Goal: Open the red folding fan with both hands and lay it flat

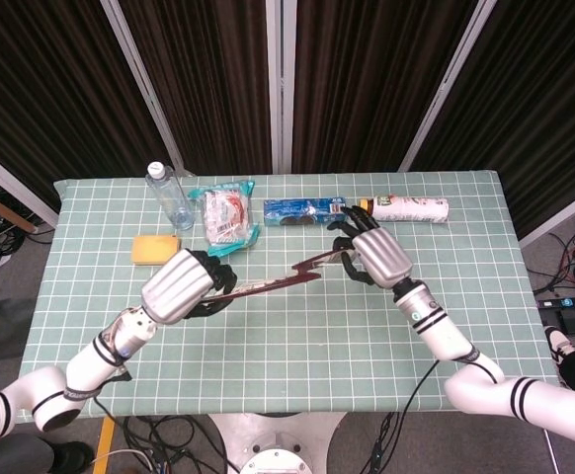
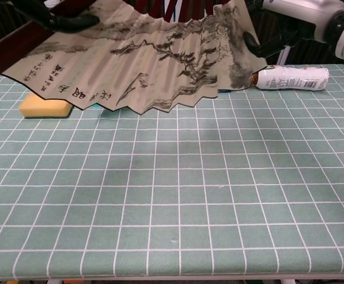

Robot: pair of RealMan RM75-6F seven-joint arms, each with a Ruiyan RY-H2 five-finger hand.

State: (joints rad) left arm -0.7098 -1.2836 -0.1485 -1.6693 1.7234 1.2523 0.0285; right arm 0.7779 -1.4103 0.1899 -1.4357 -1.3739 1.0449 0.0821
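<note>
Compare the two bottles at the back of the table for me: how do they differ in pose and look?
The clear bottle stands upright near the back left, while the white bottle lies on its side toward the back right. The clear bottle is see-through with a pale cap; the white bottle is opaque, with printed markings and a yellow-orange cap. Both sit on the green checked tablecloth, apart from the fan and both hands.
</note>
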